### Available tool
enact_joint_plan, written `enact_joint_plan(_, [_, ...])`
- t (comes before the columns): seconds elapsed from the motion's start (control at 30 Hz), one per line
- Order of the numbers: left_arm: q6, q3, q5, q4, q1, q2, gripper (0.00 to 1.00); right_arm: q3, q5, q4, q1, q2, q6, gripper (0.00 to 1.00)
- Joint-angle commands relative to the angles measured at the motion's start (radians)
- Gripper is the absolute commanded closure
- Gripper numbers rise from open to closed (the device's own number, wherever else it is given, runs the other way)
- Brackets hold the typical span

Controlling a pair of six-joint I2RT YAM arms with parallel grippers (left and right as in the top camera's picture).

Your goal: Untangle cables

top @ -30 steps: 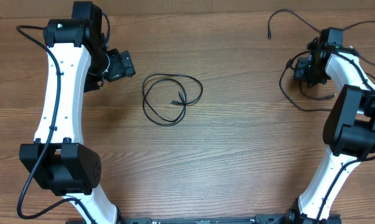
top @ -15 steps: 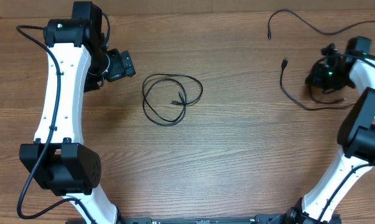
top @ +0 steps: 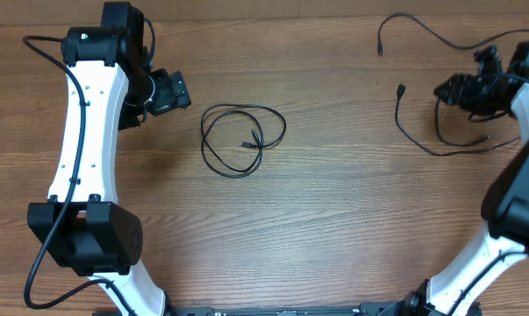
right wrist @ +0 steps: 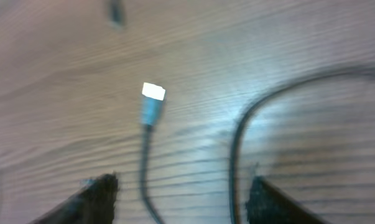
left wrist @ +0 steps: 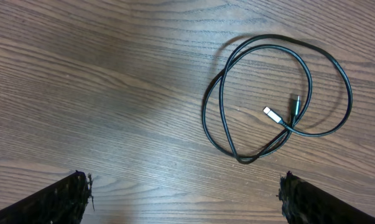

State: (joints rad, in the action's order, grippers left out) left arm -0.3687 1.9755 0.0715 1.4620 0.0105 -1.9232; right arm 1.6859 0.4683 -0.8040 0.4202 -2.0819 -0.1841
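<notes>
We see a thin black cable coiled in a loose ring point(top: 243, 139) lying flat near the centre of the brown wood-grain desk point(top: 334, 219), its silver-tipped plug inside the loop. The black left gripper point(top: 172, 90) sits just left of it, not touching; in the wrist view its jaws are spread wide w/ nothing between. At the far right a 2nd thin black cable point(top: 398, 112) lies loose on the desk, and a 3rd black strand point(top: 439, 39) trails along the top edge. The black right gripper point(top: 461, 90) is above the 2nd cable, jaws apart, holding nothing; wrist view is blurry but shows a silver-tipped plug point(right wrist: 153, 93) on the desk.
</notes>
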Motion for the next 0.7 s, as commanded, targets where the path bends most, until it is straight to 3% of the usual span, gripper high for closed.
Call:
enact_joint_plan(0.0, [-0.021,0.006,0.004,-0.001,-0.003,-0.001,0.00,0.012,0.119,-0.005,-0.029,0.153,0.101,0.19])
enact_joint_plan(0.07, [-0.021,0.006,0.004,-0.001,-0.003,-0.001,0.00,0.012,0.205,-0.022,-0.049,0.198,0.137,0.00])
enact_joint_plan(0.23, [-0.021,0.006,0.004,-0.001,-0.003,-0.001,0.00,0.011,0.426,-0.104,-0.145,0.241,0.196,0.00])
enact_joint_plan(0.47, [-0.021,0.006,0.004,-0.001,-0.003,-0.001,0.01,0.002,0.441,-0.245,-0.381,0.240,0.195,0.00])
enact_joint_plan(0.57, [-0.021,0.006,0.004,-0.001,-0.003,-0.001,0.01,0.002,0.368,-0.255,-0.489,0.240,0.196,0.00])
enact_joint_plan(0.67, [-0.021,0.006,0.004,-0.001,-0.003,-0.001,0.00,0.002,0.101,-0.246,-0.610,0.238,0.277,0.00])
